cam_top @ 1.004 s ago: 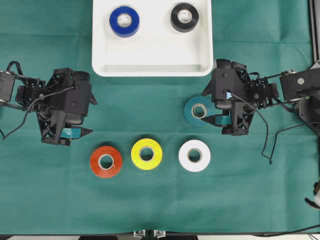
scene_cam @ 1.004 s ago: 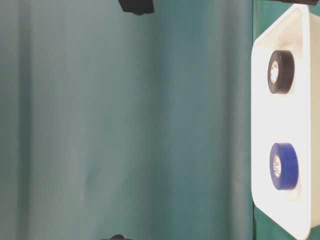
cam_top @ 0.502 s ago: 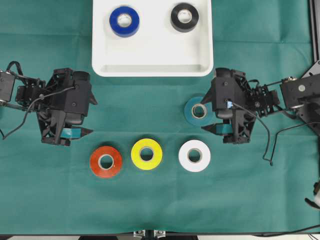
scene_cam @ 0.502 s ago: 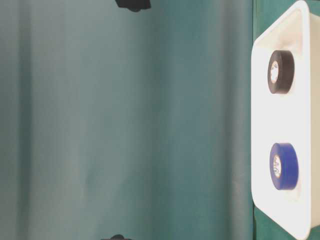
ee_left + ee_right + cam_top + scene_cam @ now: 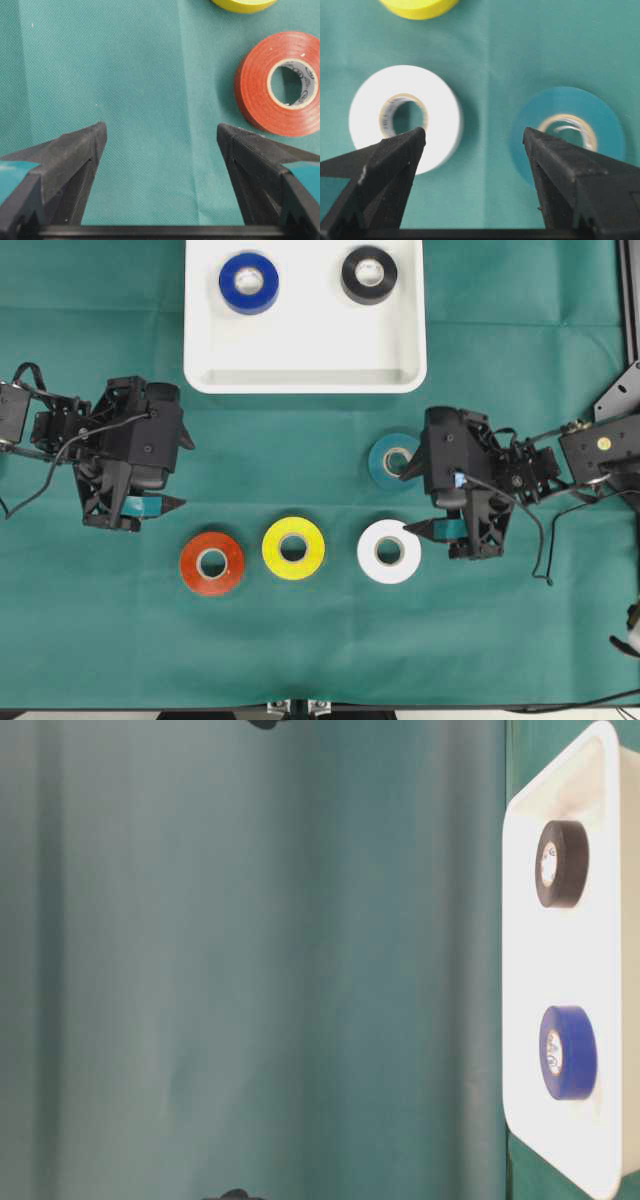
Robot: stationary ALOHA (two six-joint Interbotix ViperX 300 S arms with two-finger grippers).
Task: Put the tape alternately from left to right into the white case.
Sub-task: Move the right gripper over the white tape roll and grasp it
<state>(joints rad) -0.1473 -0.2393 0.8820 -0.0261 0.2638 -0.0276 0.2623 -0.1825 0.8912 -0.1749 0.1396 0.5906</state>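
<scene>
- The teal tape (image 5: 392, 460) lies flat on the green counter (image 5: 300, 640), uncovered and just beyond the right gripper (image 5: 425, 502), whose fingers (image 5: 395, 150) stand wide with nothing between them; a second ago that gripper sat over the roll with the fingers on either side of it.
- In the right wrist view the teal roll sits off the right-hand finger's tip and the white tape (image 5: 389, 551) off the left-hand one, so the open gap now faces bare cloth between the two.
- The right gripper has swung toward the near edge of the counter and turned its wrist, ending beside the white roll; the teal roll itself has not shifted.
- For the task this reads as a missed or abandoned pick: the teal roll looks to be the next one due, and it is no nearer the tray.
- The white case (image 5: 300, 350) holds only the blue tape (image 5: 249, 282) and black tape (image 5: 368, 274), same as before.
- The red tape (image 5: 211, 563) and yellow tape (image 5: 293, 548) wait in their row, unmoved.
- The left gripper (image 5: 150, 505) has stayed put, fingers spread wide and empty, the red roll just past its right-hand finger.
</scene>
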